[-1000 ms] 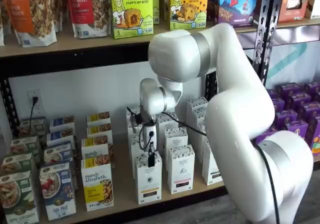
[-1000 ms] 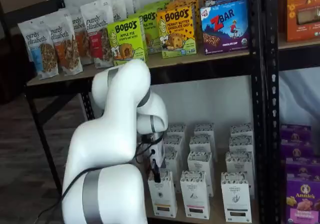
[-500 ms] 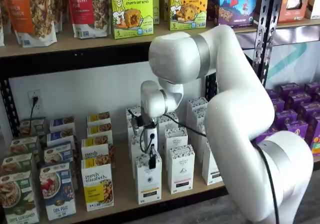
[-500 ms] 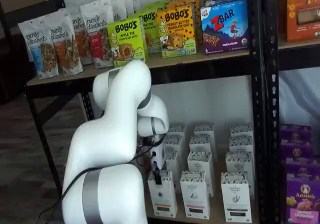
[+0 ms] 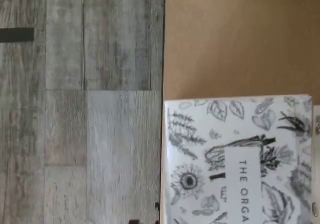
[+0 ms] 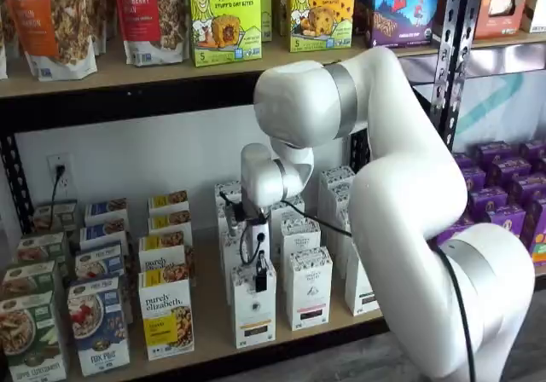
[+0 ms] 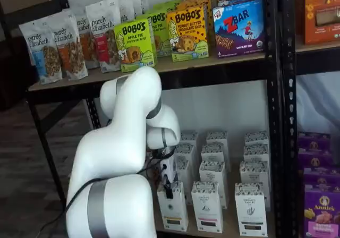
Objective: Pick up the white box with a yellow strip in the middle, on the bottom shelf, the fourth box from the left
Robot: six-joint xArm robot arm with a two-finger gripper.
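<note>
The white box (image 6: 253,312) stands at the front of its row on the bottom shelf (image 6: 211,318), and it also shows as the white box (image 7: 172,210). In both shelf views my gripper (image 6: 258,280) hangs straight down at the box's top edge. One black finger (image 7: 168,189) lies over the upper front face; the other finger is hidden behind the box. The jaws stand wide and the box rests on the board. The wrist view looks down on the box's leaf-patterned top (image 5: 240,159) beside the tan board (image 5: 235,44).
More white cartons (image 6: 308,288) stand close to the right and behind. Purely elizabeth boxes (image 6: 166,314) stand to the left, purple boxes (image 6: 503,203) far right. The upper board holds Bobo's boxes (image 6: 224,15). A black upright (image 6: 450,49) stands behind my arm. Grey floor (image 5: 80,104) lies beyond the shelf's front edge.
My gripper has sunk a little, bringing its fingers down to the top of the white box. The box has not moved.
</note>
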